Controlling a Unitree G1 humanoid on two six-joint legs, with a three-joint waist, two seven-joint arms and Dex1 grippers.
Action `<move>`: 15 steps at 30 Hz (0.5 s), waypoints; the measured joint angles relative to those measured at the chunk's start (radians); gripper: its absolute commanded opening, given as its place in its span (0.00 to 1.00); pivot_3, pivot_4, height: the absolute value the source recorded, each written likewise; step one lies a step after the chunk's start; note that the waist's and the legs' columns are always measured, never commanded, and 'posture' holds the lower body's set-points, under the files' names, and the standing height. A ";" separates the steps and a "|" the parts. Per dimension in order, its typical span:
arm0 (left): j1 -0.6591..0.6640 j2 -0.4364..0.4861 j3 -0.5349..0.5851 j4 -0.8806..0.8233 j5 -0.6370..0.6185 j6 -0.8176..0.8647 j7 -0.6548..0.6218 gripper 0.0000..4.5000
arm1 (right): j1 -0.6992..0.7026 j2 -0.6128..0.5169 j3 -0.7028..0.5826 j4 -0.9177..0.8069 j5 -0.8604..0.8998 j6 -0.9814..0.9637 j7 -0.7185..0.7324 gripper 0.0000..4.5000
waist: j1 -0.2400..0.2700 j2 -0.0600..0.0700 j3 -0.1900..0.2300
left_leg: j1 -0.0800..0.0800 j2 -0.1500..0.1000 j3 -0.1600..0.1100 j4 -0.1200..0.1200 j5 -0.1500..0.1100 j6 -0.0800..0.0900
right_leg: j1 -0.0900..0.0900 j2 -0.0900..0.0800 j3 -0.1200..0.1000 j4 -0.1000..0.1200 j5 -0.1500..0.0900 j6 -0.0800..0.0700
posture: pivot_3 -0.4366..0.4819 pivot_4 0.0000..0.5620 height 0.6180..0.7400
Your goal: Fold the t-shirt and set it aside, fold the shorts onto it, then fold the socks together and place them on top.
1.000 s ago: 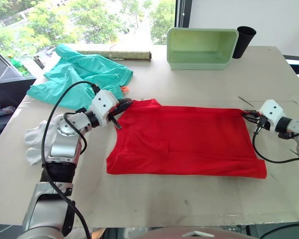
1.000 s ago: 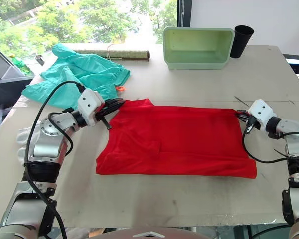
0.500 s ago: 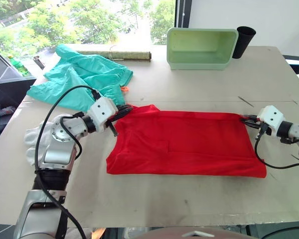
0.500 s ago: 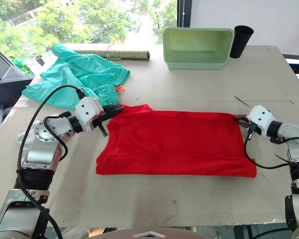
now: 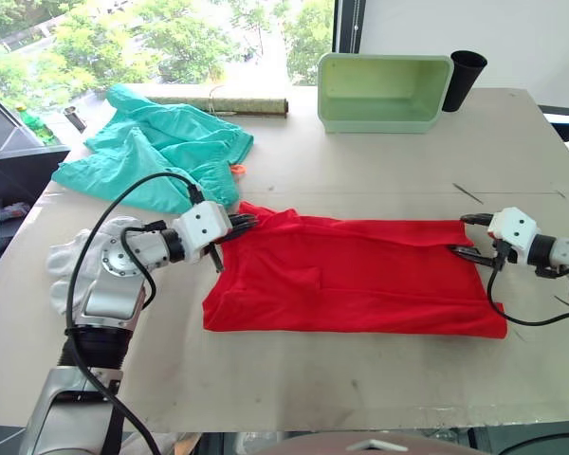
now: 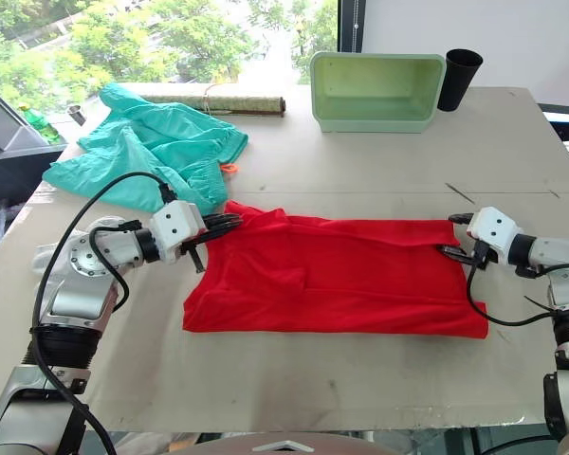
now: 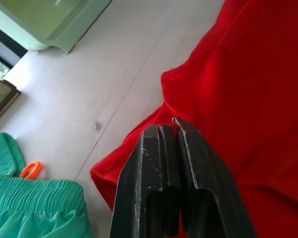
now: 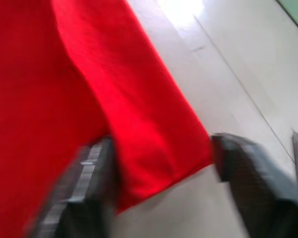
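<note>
The t-shirt (image 5: 356, 275) lies lengthwise between the arms — left gripper (image 5: 244, 224) pinched on its far corner, right gripper (image 5: 467, 235) spread apart at the opposite end.

Your two head views look forward and down over the desk (image 5: 379, 180) from slightly offset positions, sharing nearly the whole scene. Your left wrist view sits close behind the left tool (image 7: 175, 130), facing along it onto the t-shirt (image 7: 253, 99). Your right wrist view looks closely along the right tool (image 8: 161, 163) at the shirt's corner.
</note>
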 measured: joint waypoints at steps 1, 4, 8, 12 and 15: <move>0.001 0.000 -0.001 0.001 0.001 -0.002 -0.002 0.00 | 0.004 -0.011 0.000 -0.013 0.010 0.020 0.026 0.99 | 0.000 0.000 0.000 | 0.000 0.000 0.000 0.000 0.000 0.000 | 0.000 0.000 0.000 0.000 0.000 0.000 | 0.48 0.27 1.00; 0.004 0.005 -0.003 0.002 0.002 -0.010 -0.007 0.00 | 0.030 -0.049 0.000 -0.067 0.052 0.115 0.119 0.99 | 0.002 0.000 0.000 | 0.000 0.000 0.000 0.000 0.000 0.000 | 0.000 -0.001 0.000 0.000 0.000 0.000 | 0.48 0.27 1.00; 0.009 0.006 -0.005 0.005 0.002 -0.016 -0.015 0.00 | 0.060 -0.092 0.000 -0.149 0.097 0.253 0.216 0.99 | 0.001 0.000 0.000 | 0.000 0.000 0.000 0.000 0.000 0.000 | 0.000 -0.002 0.000 0.000 0.000 0.000 | 0.48 0.27 1.00; 0.009 0.006 -0.005 0.016 0.001 -0.029 -0.027 0.00 | 0.051 -0.108 -0.002 -0.234 0.154 0.412 0.251 0.99 | -0.001 0.000 0.000 | 0.000 0.000 -0.001 0.000 0.000 0.000 | 0.000 -0.002 0.000 0.000 0.000 0.000 | 0.48 0.27 1.00; 0.009 0.006 -0.006 0.021 -0.002 -0.031 -0.044 0.18 | 0.030 -0.102 -0.007 -0.292 0.190 0.485 0.243 1.00 | 0.000 0.000 0.000 | 0.000 0.000 -0.001 0.000 0.000 0.000 | 0.000 -0.002 0.000 0.000 0.000 0.000 | 0.48 0.27 1.00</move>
